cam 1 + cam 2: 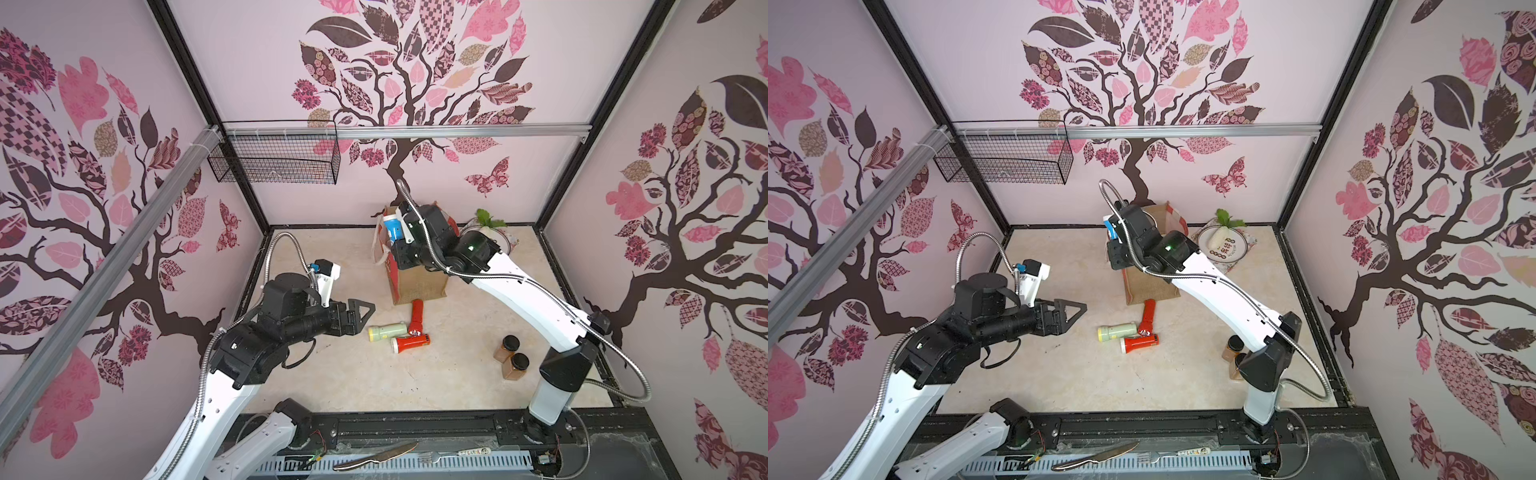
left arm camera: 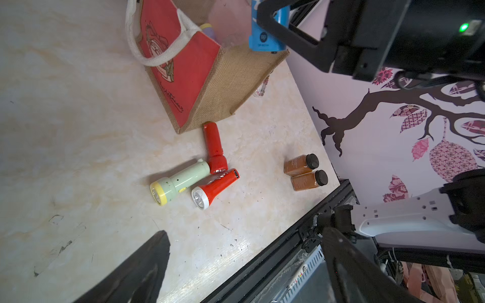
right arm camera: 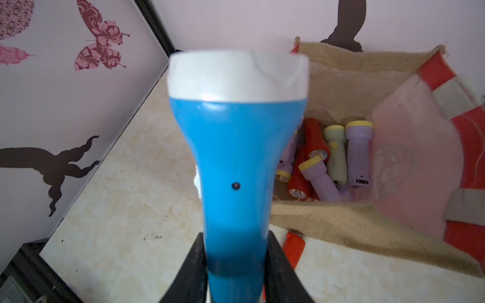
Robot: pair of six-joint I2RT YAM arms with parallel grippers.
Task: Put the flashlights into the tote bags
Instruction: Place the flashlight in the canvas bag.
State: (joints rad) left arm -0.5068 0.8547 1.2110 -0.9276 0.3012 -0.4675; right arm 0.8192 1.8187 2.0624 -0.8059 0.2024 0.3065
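The tote bag (image 1: 419, 286) stands toward the back of the worktop (image 1: 457, 386), with several flashlights (image 3: 333, 157) inside. Three more flashlights (image 1: 417, 316) lie clustered just before it. Two jars (image 1: 510, 348) sit to their right, and a plate (image 1: 1239, 245) sits right of the bag.

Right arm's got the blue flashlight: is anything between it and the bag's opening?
Nothing visible. The right gripper holds the blue flashlight beside the bag; its mouth is open, other flashlights lying low inside.
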